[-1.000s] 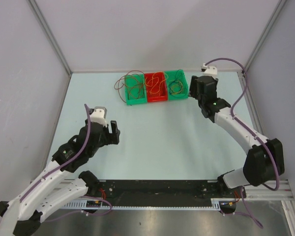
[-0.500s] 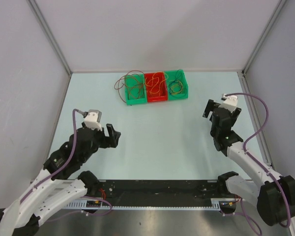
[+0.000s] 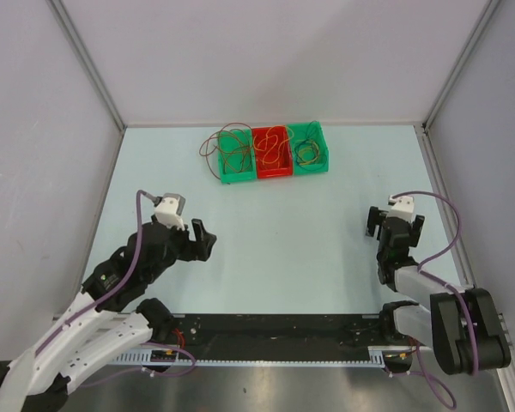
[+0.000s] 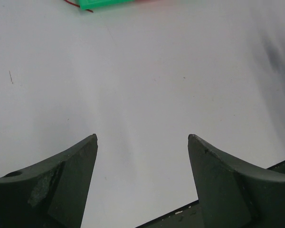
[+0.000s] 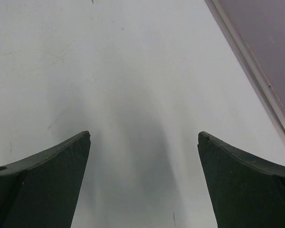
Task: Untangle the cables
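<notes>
Well back on the table (image 3: 283,249), near the far wall, three small open bins stand in a row, side walls touching: a left bin (image 3: 239,178) in green, a red bin (image 3: 275,174) in the middle and a right bin (image 3: 312,169), also green. All the cables (image 3: 234,155) are there, some in each bin. The left bin holds a loose brownish and reddish tangle whose wide loops spill over its left and far rims onto the table. The red bin has a few yellow-orange strands curling along its length. The right bin has a smaller, rounder coil lying wholly inside.

The wires are hair-thin and limp, lying in slack curves and crossing one another many times; single strands cannot be followed. The bins look like smooth, hard plastic with straight walls. The tabletop is pale, matte and flat, with faint scuffs in the wrist views.

The left gripper (image 3: 202,238) (image 4: 142,137) hangs over bare table with its dark, tapering fingers spread wide and nothing between them. The right gripper (image 3: 396,227) (image 5: 145,134), near the table's right edge, is likewise spread fully apart and empty. Both are well apart from the bins.
</notes>
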You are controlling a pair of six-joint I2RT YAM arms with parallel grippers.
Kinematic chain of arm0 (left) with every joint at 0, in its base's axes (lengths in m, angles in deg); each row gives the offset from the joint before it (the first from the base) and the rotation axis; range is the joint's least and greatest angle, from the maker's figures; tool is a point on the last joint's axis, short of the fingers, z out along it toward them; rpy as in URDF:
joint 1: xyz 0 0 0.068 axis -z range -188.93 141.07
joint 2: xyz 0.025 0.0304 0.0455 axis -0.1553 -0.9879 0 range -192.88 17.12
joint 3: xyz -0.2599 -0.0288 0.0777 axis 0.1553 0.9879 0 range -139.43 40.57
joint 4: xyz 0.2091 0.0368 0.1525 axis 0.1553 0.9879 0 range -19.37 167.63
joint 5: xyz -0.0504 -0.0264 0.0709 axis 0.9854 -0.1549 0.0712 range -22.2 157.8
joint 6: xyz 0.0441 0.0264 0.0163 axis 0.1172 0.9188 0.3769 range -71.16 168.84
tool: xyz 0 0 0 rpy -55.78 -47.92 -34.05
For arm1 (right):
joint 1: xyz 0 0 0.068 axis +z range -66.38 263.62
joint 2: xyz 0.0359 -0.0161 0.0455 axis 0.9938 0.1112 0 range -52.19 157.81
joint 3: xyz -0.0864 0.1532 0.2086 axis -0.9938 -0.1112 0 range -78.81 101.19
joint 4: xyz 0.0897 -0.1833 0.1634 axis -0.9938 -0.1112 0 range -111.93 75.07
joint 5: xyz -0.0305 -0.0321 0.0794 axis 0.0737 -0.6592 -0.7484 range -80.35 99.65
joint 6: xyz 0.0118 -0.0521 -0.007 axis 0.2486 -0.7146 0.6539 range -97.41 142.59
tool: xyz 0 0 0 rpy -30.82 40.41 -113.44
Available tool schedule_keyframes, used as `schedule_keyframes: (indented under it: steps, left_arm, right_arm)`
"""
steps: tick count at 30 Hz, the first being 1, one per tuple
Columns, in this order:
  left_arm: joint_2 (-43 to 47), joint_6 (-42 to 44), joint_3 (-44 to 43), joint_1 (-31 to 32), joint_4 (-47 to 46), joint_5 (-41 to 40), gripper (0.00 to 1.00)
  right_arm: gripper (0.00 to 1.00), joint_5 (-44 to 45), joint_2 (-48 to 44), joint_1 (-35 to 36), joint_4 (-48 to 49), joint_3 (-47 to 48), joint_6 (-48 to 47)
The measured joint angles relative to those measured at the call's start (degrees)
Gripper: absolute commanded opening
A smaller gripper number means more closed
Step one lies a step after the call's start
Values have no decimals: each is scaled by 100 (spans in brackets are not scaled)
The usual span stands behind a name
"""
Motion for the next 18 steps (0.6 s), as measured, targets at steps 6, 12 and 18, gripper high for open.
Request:
schedule_keyframes:
  steps: [6,12,18]
  left_arm:
    - [127,2,0,7,-81,15,82]
    - [90,4,4,11,-87,101,82]
    - [-61,11,4,13,-122,179,82]
  right_arm:
    - [100,-568,671,-173,1335,-20,-177]
    - [100,-1084,1268,-426,1504,415,-295]
    - [100,-1805,1185,-723,1497,490,-293]
